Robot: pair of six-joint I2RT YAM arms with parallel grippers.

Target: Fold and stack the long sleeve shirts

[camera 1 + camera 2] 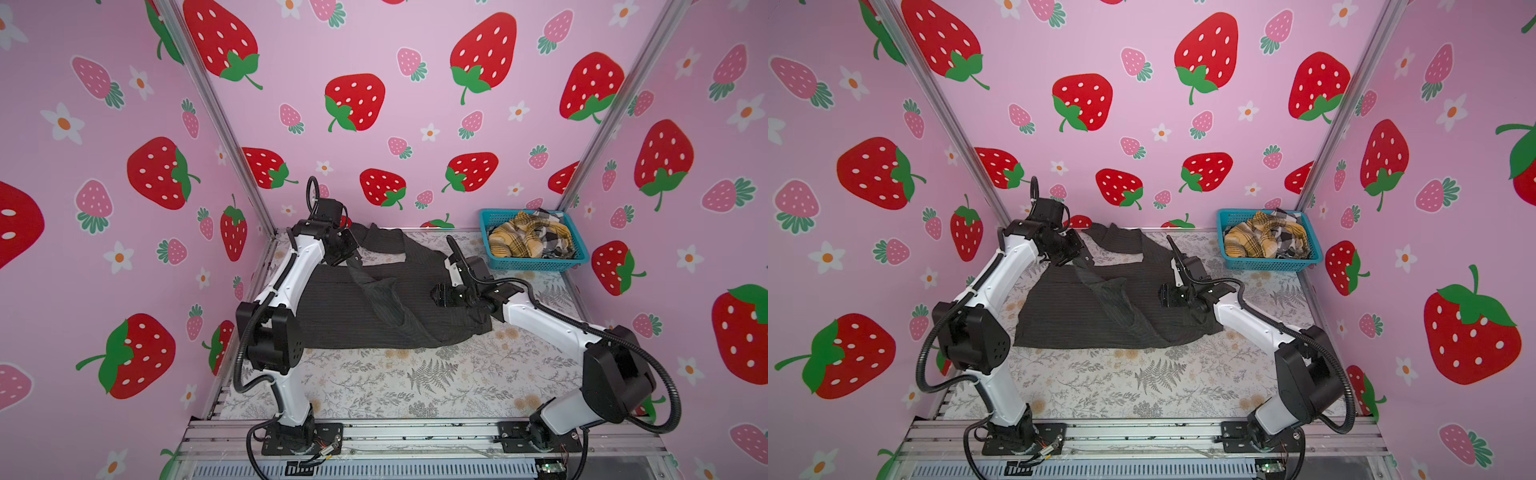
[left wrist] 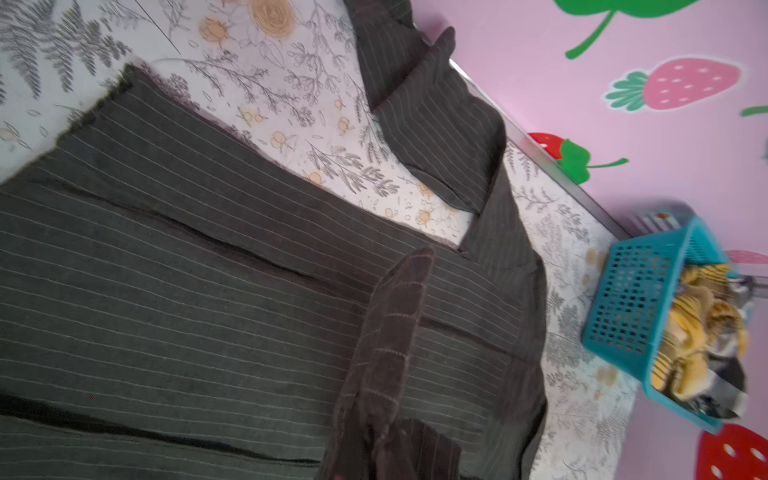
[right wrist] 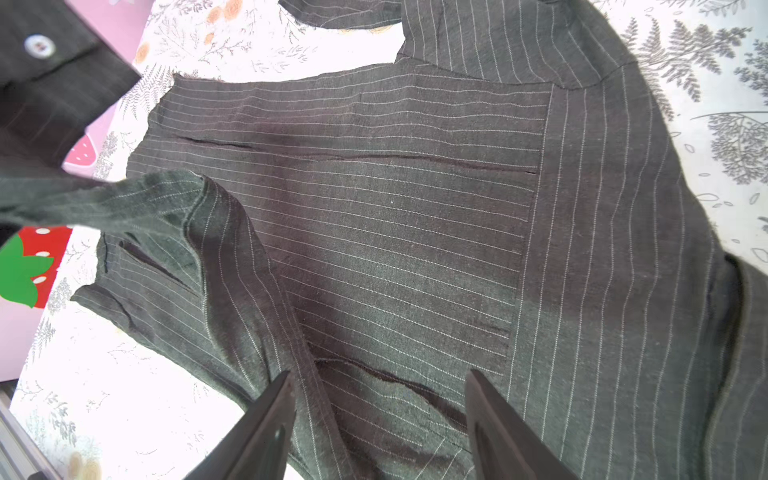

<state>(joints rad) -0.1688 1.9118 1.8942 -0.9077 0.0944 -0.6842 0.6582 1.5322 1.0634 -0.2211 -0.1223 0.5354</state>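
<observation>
The dark shirt [image 1: 353, 316] lies spread, back up, on the surface [image 1: 415, 382], its shoulder end toward the basket [image 1: 536, 264] and its hem on the side away from it. That flat spread looks like the setup for folding.

The left fingers [image 1: 354, 260], raised over the shirt's hem half, are closed on a sleeve [image 1: 376, 293]. In the left wrist view the cloth drapes over them and hides them. The sleeve runs slack from that grip across the shirt's back, probably so it can be laid over the body as a fold.

The right fingers [image 3: 266, 424] hover low over the shirt on the basket's side. They stand apart with flat cloth beneath them and grip nothing. I judge they are placed to steady or take the cloth there.

The other sleeve [image 1: 388, 239] lies unfolded along the far edge. A yellow plaid shirt [image 1: 515, 243] and a check shirt [image 1: 555, 237] wait crumpled in the basket, so the task seems early.
</observation>
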